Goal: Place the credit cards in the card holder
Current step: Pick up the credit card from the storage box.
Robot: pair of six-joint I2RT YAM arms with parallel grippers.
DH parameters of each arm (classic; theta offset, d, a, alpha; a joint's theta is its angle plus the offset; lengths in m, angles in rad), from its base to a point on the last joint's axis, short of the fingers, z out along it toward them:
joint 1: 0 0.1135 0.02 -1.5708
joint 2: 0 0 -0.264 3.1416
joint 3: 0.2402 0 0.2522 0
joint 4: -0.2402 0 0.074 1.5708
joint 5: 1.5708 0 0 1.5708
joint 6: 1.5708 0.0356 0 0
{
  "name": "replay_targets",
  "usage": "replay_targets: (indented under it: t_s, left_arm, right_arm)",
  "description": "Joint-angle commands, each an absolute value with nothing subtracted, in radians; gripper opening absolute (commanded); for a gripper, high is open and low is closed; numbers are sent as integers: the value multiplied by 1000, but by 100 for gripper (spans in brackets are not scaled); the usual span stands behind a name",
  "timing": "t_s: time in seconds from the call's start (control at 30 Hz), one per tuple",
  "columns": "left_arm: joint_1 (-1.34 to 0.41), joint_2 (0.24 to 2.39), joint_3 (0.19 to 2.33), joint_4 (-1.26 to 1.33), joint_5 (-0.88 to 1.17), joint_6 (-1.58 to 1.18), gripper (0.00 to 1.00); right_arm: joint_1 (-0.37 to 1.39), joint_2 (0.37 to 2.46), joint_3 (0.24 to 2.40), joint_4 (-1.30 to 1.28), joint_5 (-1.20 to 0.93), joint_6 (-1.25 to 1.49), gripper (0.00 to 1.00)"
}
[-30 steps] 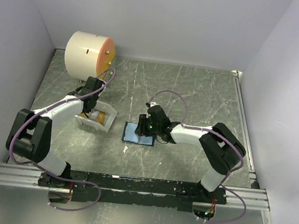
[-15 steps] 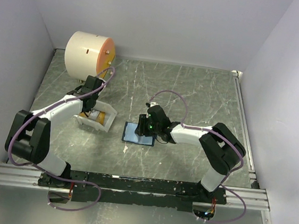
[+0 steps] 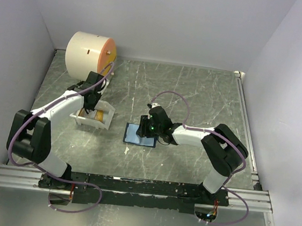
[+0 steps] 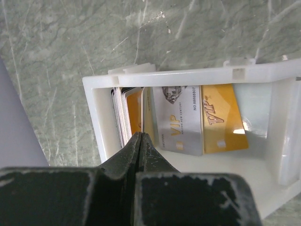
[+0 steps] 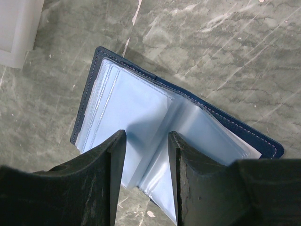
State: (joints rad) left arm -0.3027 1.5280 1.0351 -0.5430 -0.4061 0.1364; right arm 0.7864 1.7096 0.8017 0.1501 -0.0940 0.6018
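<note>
**Left pincer** (image 4: 140, 141): shut tip to tip, lowered into tray (image 4: 95, 117), tips at the edge of the upright cards (image 4: 123, 113). Impossible to tell whether a card is caught between the tips or none at all.

**Cards**: packed on edge just ahead of the tips, against the tray's end wall. Silver card (image 4: 178, 120) and gold card (image 4: 222, 117) lying overlapped to the right of the tips.

**Right pincer** (image 5: 146, 165): apart, empty, poised over holder (image 5: 136, 106).

**Holder**: open on counter (image 5: 225, 42), pale pockets up, fold running forward from between the two fingers. Contact with the pages not discernible.

**Hazards, judged from this position:**
1. Empty lift, from a thin edge in a tight pack, with the tips perhaps closed beside a card rather than on it.
2. Double pick, from neighbours pressed face to face and liable to ride up together.
3. Tray dragged or tipped, being light plastic and apparently loose, should a card bind against the wall on the way up.
4. Card swivelling in an edge-only grip, then reaching a narrow pocket mouth askew.
5. Holder sliding or folding shut, with springy pages and nothing seen pinning them down.
</note>
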Motion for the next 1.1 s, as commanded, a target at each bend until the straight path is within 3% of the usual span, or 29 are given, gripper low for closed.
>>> replay_targets:
  t_s: [0.0,0.27,0.6,0.83,1.07]
  left_arm:
    - [-295,1515,1069,-605,-350,93,7]
    - [-296,1489,1121,-652,-377,42,7]
    - [-296,1295,1064,-587,-239,-35,7]
    - [-296,1196,1053,-561,-84,-146,7]
    - [-298,1144,993,-468,221,-327,7]
  right_arm:
    - [789,1719,773,95,-103,601,42]
    - [789,1710,779,86,-104,601,42]
    - [789,1693,793,63,-115,615,42]
    - [790,1685,812,32,-132,637,41]
    - [787,1670,844,-41,-113,643,42]
